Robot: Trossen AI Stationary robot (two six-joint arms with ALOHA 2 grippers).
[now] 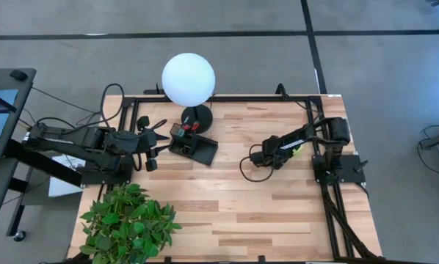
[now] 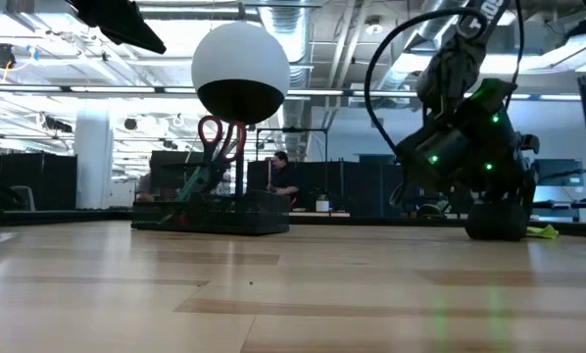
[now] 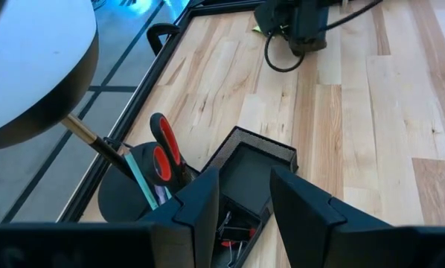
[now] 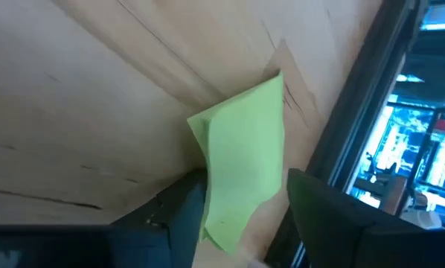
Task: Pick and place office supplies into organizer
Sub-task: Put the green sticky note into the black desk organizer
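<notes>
1. Lime-green paper is what catches the eye: the sticky-note pad (image 4: 241,160) lies on the pale wooden surface (image 1: 241,213) near its right edge, and the right tool (image 4: 245,212) has its two dark fingers set either side of the pad's near end, spread and not clamped on it.
2. From above the pad is almost hidden, only a sliver of green (image 1: 296,149) showing beside the right arm; from the level view it is a thin yellow-green strip (image 2: 541,232) at the foot of that arm.
3. The black mesh organizer (image 1: 194,146) sits near the far middle of the surface, just beside the round black lamp base (image 1: 198,117) under the white globe (image 1: 188,78).
4. Red-handled scissors (image 3: 165,155) stand upright in the organizer's tall compartment, with a light-green pen (image 3: 143,177) alongside.
5. The low tray holds small red and dark items (image 3: 234,237) that I cannot make out, partly hidden by the fingers.
6. The left tool (image 3: 245,201) hovers over the organizer, fingers parted and empty.
7. A leafy green plant (image 1: 128,220) is cut off at the near left corner.
</notes>
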